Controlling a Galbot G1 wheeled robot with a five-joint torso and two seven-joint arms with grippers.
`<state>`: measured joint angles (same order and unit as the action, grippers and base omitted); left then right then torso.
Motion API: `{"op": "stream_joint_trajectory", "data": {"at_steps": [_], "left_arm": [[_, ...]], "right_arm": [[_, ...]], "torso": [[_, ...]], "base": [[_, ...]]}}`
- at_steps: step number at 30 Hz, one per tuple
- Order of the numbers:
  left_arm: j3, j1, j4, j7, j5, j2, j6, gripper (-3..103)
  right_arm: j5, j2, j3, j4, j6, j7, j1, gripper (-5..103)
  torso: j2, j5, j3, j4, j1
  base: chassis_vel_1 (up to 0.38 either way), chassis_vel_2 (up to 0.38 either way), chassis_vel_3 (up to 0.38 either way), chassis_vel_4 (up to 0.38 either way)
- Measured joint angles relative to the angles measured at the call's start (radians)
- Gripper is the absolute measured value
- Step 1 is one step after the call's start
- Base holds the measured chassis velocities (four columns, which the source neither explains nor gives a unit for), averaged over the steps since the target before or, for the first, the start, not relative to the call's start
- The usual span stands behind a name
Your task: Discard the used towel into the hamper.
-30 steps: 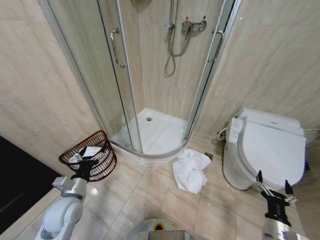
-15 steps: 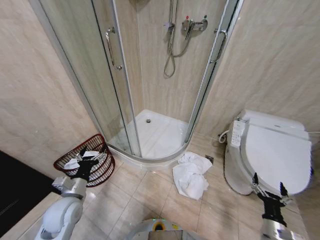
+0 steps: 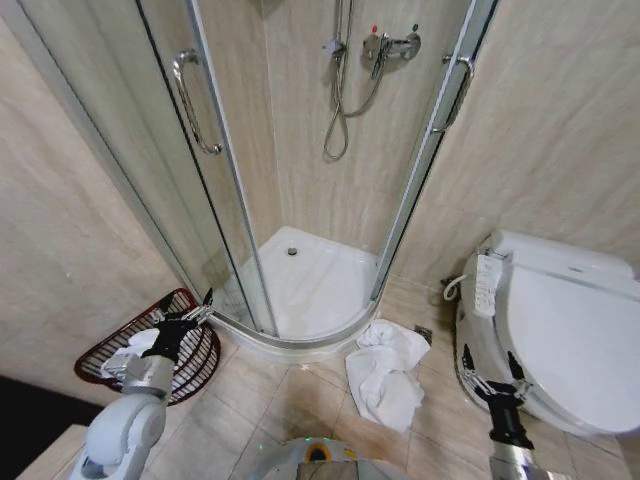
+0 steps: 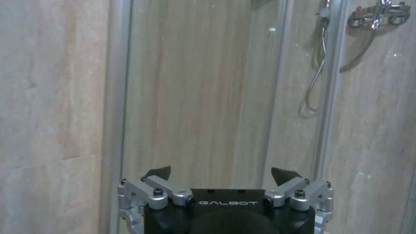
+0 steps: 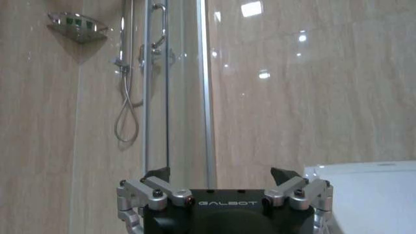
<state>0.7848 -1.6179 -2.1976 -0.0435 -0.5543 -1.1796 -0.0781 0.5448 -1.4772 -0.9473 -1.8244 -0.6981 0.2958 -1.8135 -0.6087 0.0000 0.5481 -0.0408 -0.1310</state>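
Moving closer to the shower since a moment ago, the head view now puts the towel (image 3: 385, 372) lower centre on the floor, hamper (image 3: 110, 345) lower left; left claw (image 3: 186, 322) and right claw (image 3: 492, 379) gape, empty.

Tiled bathroom, shower cubicle (image 3: 310, 200), toilet (image 3: 560, 330)

Left gripper (image 4: 221, 176): low in the view, black body with silver brackets, facing the shower enclosure.
Fingers (image 4: 159, 172): two dark tips spread apart, nothing between them.
Shower door frame (image 4: 118, 97): upright silver post beyond the gripper.
Glass panel (image 4: 195, 87): beige tiled wall seen through it.
Shower hose (image 4: 316, 78): hangs in a loop behind the glass.
Mixer tap (image 4: 380, 14): chrome, mounted high on the wall.
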Motion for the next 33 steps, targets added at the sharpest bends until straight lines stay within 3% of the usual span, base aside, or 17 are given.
{"op": "stream_joint_trajectory", "data": {"at_steps": [10,19,23,24,26,33], "left_arm": [[0.0,0.0,0.0,0.0,0.0,0.0,0.0,100],[0.0,0.0,0.0,0.0,0.0,0.0,0.0,100],[0.0,0.0,0.0,0.0,0.0,0.0,0.0,100],[0.0,0.0,0.0,0.0,0.0,0.0,0.0,100],[0.0,0.0,0.0,0.0,0.0,0.0,0.0,100],[0.0,0.0,0.0,0.0,0.0,0.0,0.0,100]], "right_arm": [[0.05,0.049,-0.033,0.026,0.075,-0.051,0.012,100],[0.083,0.085,0.003,0.044,0.246,-0.094,0.031,100],[0.133,0.118,0.035,0.077,0.421,-0.081,0.07,100],[0.133,0.118,0.035,0.077,0.421,-0.081,0.07,100],[0.167,0.149,0.048,0.124,0.497,-0.073,0.113,100],[0.175,0.221,0.101,0.297,0.535,-0.065,0.23,100]], "torso": [[0.019,0.0001,-0.011,0.0003,0.007],[0.018,0.0001,-0.01,0.0,0.007],[0.017,0.0001,-0.009,0.0002,0.006],[0.017,0.0001,-0.009,0.0002,0.006],[0.016,0.0,-0.009,0.0,0.006],[0.015,0.0002,-0.008,0.0,0.005]], "base": [[0.028,-0.006,-0.014,0.024],[0.0,0.0,0.0,0.0],[0.0,0.0,0.0,0.0],[0.0,0.0,0.0,0.0],[0.0,0.0,0.0,0.0],[0.0,0.0,0.0,0.0]]}}
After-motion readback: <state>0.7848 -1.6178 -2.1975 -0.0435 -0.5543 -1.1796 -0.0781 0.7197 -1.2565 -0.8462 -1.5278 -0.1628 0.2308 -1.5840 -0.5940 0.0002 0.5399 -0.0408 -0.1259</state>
